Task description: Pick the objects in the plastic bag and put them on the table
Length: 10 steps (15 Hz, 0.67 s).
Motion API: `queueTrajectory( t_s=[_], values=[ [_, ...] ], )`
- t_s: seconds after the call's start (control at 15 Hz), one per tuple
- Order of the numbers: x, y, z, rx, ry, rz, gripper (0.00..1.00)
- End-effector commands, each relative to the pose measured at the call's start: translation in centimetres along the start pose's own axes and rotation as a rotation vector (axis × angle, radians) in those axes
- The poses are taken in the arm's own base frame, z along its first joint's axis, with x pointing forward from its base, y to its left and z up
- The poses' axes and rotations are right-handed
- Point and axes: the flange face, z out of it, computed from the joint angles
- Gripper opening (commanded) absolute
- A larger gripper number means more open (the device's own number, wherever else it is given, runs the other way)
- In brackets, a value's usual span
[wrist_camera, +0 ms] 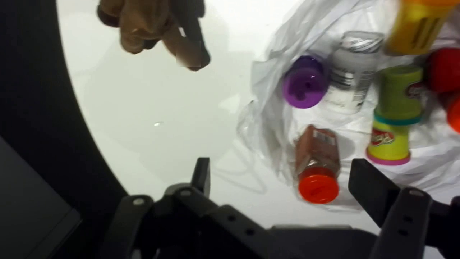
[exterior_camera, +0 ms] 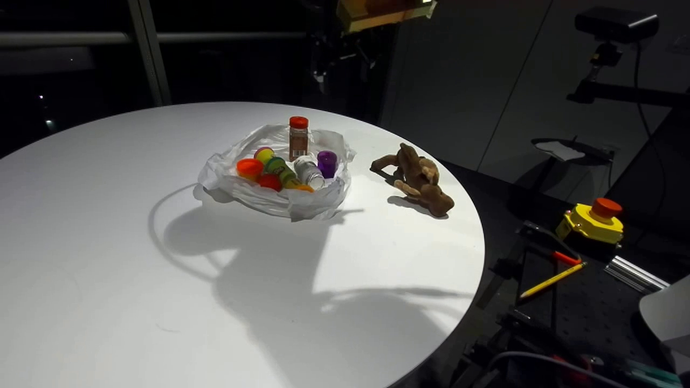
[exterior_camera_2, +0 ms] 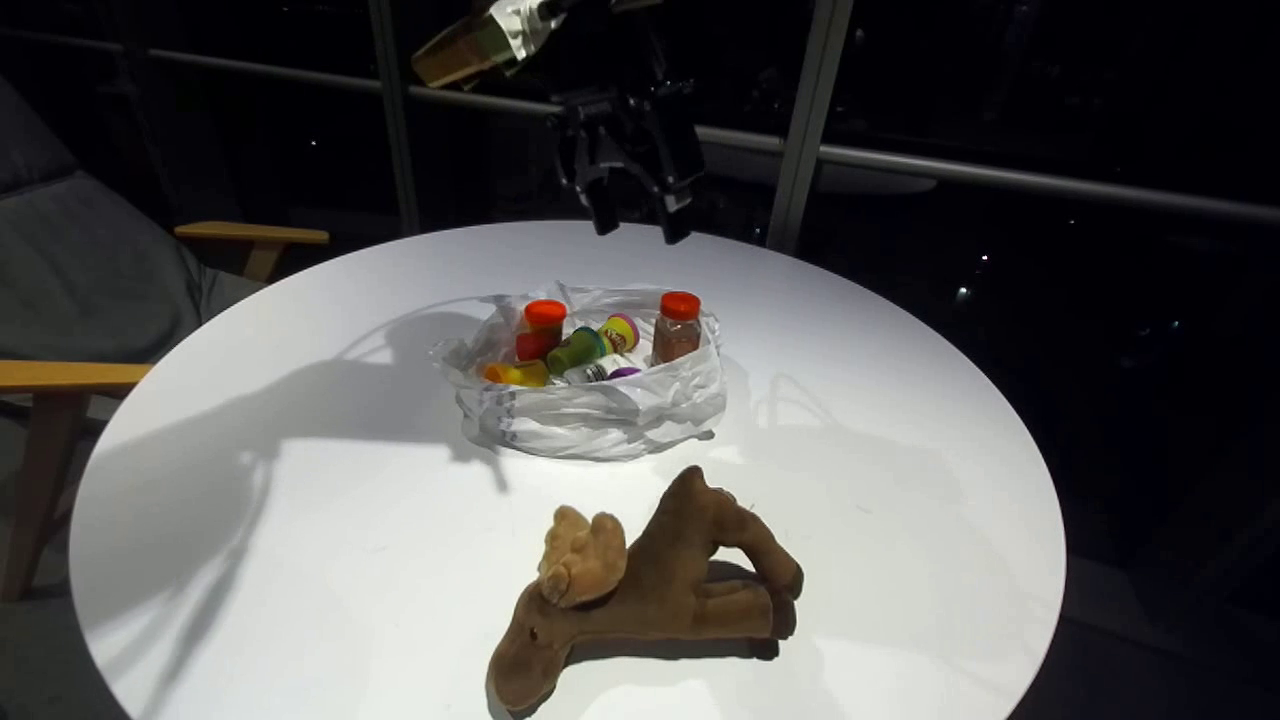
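Tool [wrist_camera: 285,181] with jaws spread, above table [wrist_camera: 154,154] and plastic bag [wrist_camera: 266,133].
In the wrist view, we see the red-capped bottle [wrist_camera: 319,163] apart from both jaws; in the bag with it, a purple container [wrist_camera: 304,88] beside a white bottle [wrist_camera: 348,77], a green can [wrist_camera: 399,91] end to end with a yellow can [wrist_camera: 390,142], and an orange-yellow can [wrist_camera: 413,30] near a red piece [wrist_camera: 445,70]. We note the brown figure [wrist_camera: 145,19], partly out of frame, apart from the bag.
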Motion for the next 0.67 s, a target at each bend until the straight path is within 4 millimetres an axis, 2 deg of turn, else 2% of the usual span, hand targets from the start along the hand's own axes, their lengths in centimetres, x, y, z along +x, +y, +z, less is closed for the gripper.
queueTrajectory(
  t_s=[0.0,0.2,0.33,0.6],
  values=[
    [1.2,-4.1,3.8,0.14,-0.143,-0.042,1.0],
    [0.7,-6.1,7.0,0.207,-0.257,-0.061,1.0],
    [0.6,-6.6,9.1,0.207,-0.303,-0.048,1.0],
    [1.3,-5.2,11.9,0.157,-0.314,0.054,1.0]
  ],
)
